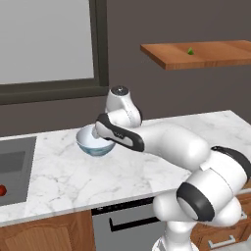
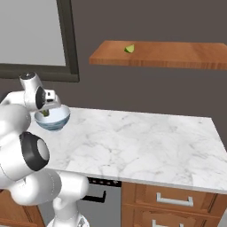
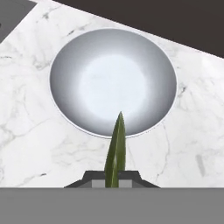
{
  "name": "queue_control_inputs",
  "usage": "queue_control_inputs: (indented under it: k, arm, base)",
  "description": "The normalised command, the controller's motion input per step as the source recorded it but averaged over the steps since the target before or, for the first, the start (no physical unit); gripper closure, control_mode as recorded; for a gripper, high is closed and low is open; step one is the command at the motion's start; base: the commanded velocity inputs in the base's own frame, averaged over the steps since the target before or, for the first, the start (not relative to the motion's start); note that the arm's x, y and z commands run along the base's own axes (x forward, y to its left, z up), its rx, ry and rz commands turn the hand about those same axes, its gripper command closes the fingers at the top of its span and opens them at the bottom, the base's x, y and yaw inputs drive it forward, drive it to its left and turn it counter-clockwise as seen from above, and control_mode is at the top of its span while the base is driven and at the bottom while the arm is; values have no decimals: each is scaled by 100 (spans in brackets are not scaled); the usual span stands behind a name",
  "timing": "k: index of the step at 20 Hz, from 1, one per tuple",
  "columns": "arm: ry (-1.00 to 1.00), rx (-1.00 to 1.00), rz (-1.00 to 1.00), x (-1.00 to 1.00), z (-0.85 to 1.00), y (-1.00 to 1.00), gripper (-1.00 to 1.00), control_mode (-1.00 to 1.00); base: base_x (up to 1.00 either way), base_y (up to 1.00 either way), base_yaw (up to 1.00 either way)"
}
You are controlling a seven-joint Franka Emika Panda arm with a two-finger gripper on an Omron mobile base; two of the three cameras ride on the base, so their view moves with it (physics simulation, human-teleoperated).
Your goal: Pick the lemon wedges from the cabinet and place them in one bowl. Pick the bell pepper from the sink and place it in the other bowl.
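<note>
My gripper (image 3: 113,180) is shut on a dark green lemon wedge (image 3: 116,151), held just over the near rim of a bowl (image 3: 65,61) that is white inside. In the right base view the gripper (image 2: 48,109) hangs over this blue-grey bowl (image 2: 56,123) with the wedge (image 2: 45,113) in it. From the left base view my arm covers part of the bowl (image 1: 93,148). A second lemon wedge (image 1: 190,51) (image 2: 129,48) lies on the cabinet shelf (image 1: 218,58) (image 2: 173,56). The red bell pepper (image 1: 2,190) sits in the sink (image 1: 17,164) at the far left.
The marble counter (image 1: 68,179) (image 2: 142,142) stretches right of the bowl. A dark-framed window (image 1: 49,44) stands behind the sink. The shelf hangs well above the counter. Wooden drawers (image 2: 173,201) and a grey appliance front (image 1: 122,225) lie below the counter edge.
</note>
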Motion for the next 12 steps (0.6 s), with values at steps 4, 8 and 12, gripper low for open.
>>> queue_control_inputs:
  k: [4,8,12]
  arm:
    - [0,3,-1,18,-12,1,100,-100]
    - [0,0,0,27,-5,4,100,-100]
    - [0,0,-1,22,-11,15,100,-100]
  base:
    - [0,0,0]
    - [0,0,0]
    - [0,0,0]
